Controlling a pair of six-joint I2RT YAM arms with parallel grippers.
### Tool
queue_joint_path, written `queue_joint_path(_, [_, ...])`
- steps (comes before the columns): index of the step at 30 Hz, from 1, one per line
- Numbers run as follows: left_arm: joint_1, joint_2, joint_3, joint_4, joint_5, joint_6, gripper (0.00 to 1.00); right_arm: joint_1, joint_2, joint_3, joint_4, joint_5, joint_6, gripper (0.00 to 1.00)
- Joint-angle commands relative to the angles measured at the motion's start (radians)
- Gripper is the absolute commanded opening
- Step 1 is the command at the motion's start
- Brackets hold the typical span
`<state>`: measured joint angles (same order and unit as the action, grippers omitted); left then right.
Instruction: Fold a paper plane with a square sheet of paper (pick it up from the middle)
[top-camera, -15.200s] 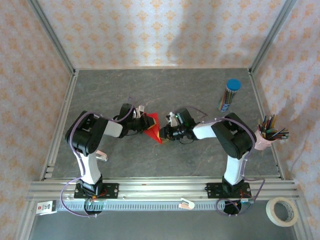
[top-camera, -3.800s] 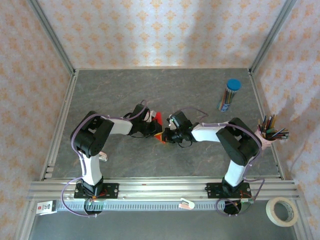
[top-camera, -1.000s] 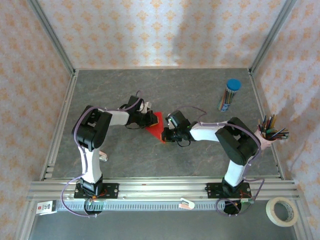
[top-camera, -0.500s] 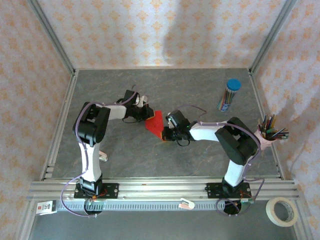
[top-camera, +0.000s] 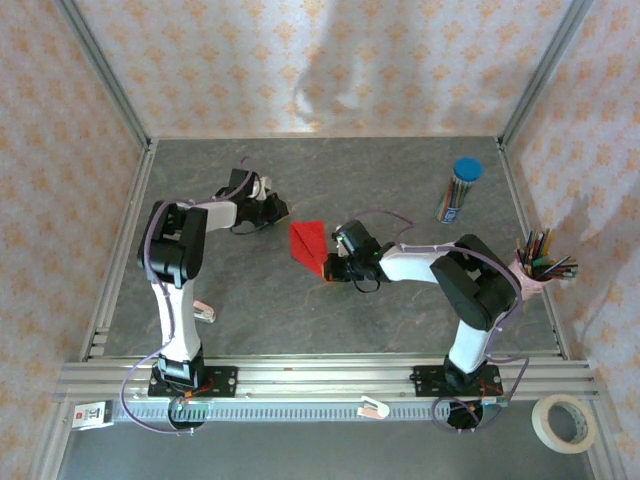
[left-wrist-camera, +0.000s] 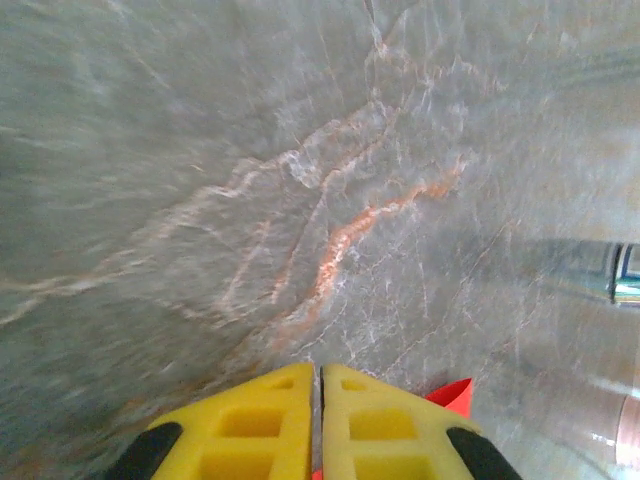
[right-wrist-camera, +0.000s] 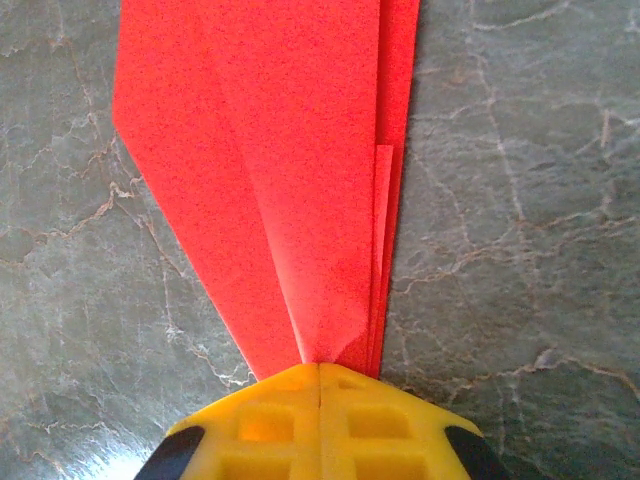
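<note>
The paper plane (top-camera: 308, 245) is a bright red creased dart lying flat on the grey table, its narrow end pointing toward my right gripper (top-camera: 331, 268). In the right wrist view that gripper (right-wrist-camera: 318, 368) is shut on the plane's pointed tip, and the layered red folds (right-wrist-camera: 300, 150) fan away from the yellow fingers. My left gripper (top-camera: 276, 209) sits up and left of the plane, apart from it. In the left wrist view it (left-wrist-camera: 320, 368) is slightly open with nothing held, and one red corner (left-wrist-camera: 455, 393) peeks out beside its right finger.
A blue-capped tube of coloured pencils (top-camera: 458, 190) stands at the back right. A pink cup of pencils (top-camera: 535, 270) sits by the right rail. A tape roll (top-camera: 565, 422) lies outside the near frame. Metal rails border the table.
My left gripper has let the red paper be and drawn back up and to the left, staying slightly open. The right gripper has kept still on the tip, and the plane now lies uncovered.
</note>
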<state>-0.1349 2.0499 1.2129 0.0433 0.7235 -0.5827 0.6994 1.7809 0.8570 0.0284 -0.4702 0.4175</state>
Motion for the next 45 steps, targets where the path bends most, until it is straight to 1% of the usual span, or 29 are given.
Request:
queue_joint_path(1, [-0.009,-0.173,-0.081,0.059,-0.040,-0.044,0.10,-0.018,0.072,-0.071,-0.272,0.130,-0.019,0.03])
queue_joint_path(4, [-0.044,-0.257,-0.166,0.071,-0.049,-0.060,0.10,-0.018,0.072,-0.070,-0.273,0.124,-0.020,0.03])
queue_joint_path(7, [-0.109,-0.284,-0.220,0.074,-0.039,-0.073,0.10,-0.018,0.068,-0.066,-0.273,0.121,-0.018,0.03])
queue_joint_path(11, [-0.192,-0.253,-0.245,0.096,-0.020,-0.102,0.11,-0.018,0.052,-0.052,-0.255,0.093,-0.022,0.03])
queue_joint_path(13, [-0.210,-0.228,-0.251,0.113,-0.020,-0.115,0.10,-0.021,0.041,-0.041,-0.237,0.076,-0.019,0.04])
queue_joint_path(16, [-0.222,-0.191,-0.262,0.151,0.018,-0.142,0.10,-0.033,0.026,-0.026,-0.204,0.046,-0.007,0.04])
queue_joint_path(18, [-0.238,-0.171,-0.255,0.147,0.044,-0.139,0.10,-0.035,0.030,-0.017,-0.198,0.032,0.001,0.04])
queue_joint_path(21, [-0.260,-0.160,-0.249,0.117,0.042,-0.112,0.10,-0.035,0.044,-0.013,-0.196,0.017,0.001,0.04])
queue_joint_path(25, [-0.264,-0.146,-0.241,0.070,0.017,-0.090,0.10,-0.035,0.049,-0.016,-0.210,0.029,-0.007,0.04])
queue_joint_path(26, [-0.264,-0.114,-0.236,0.054,-0.004,-0.088,0.10,-0.035,0.050,-0.018,-0.213,0.029,-0.008,0.04])
queue_joint_path(28, [-0.263,-0.098,-0.223,0.024,-0.030,-0.086,0.10,-0.035,0.047,-0.019,-0.215,0.031,-0.009,0.04])
queue_joint_path(36, [-0.262,-0.060,-0.168,-0.103,-0.145,-0.064,0.09,-0.037,0.039,-0.042,-0.230,0.038,-0.012,0.04])
queue_joint_path(40, [-0.264,-0.050,-0.162,-0.117,-0.144,-0.062,0.09,-0.036,0.015,-0.062,-0.244,0.033,-0.029,0.04])
queue_joint_path(43, [-0.263,-0.042,-0.176,-0.102,-0.123,-0.068,0.07,-0.038,-0.032,-0.058,-0.196,-0.006,-0.032,0.04])
queue_joint_path(45, [-0.265,-0.042,-0.185,-0.095,-0.115,-0.068,0.07,-0.040,-0.054,-0.023,-0.156,-0.040,-0.030,0.05])
